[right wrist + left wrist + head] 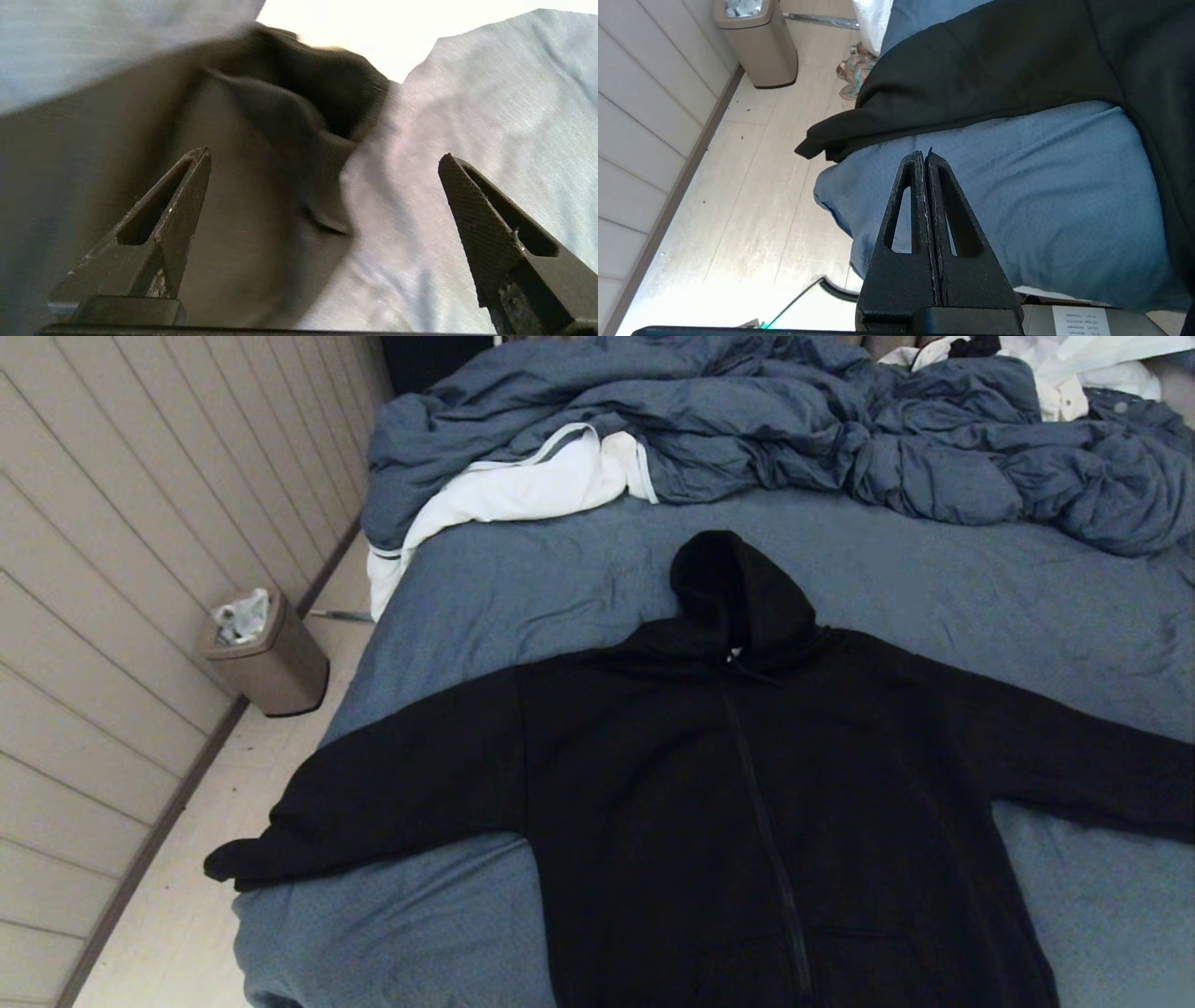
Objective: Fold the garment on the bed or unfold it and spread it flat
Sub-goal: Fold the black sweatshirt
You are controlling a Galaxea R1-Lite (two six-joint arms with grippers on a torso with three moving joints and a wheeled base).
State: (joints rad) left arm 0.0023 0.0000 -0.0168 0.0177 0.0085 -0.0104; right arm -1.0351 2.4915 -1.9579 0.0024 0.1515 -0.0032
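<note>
Garment [709, 803] first, though the bed [523, 579] under it is larger: the black hoodie lies face up and zipped on the blue-grey sheet, hood toward the rumpled duvet [840, 439], both sleeves flung wide, so it reads as already spread and ready for a first fold; its right sleeve [971, 79] runs to the mattress edge with the cuff overhanging the floor, an easy end to pinch; the right gripper [322, 158] hangs low over the other sleeve end, jaws released wide, apparently lining up a grasp; the left gripper [924, 156] waits by the near bed corner, jaws clenched on nothing.
</note>
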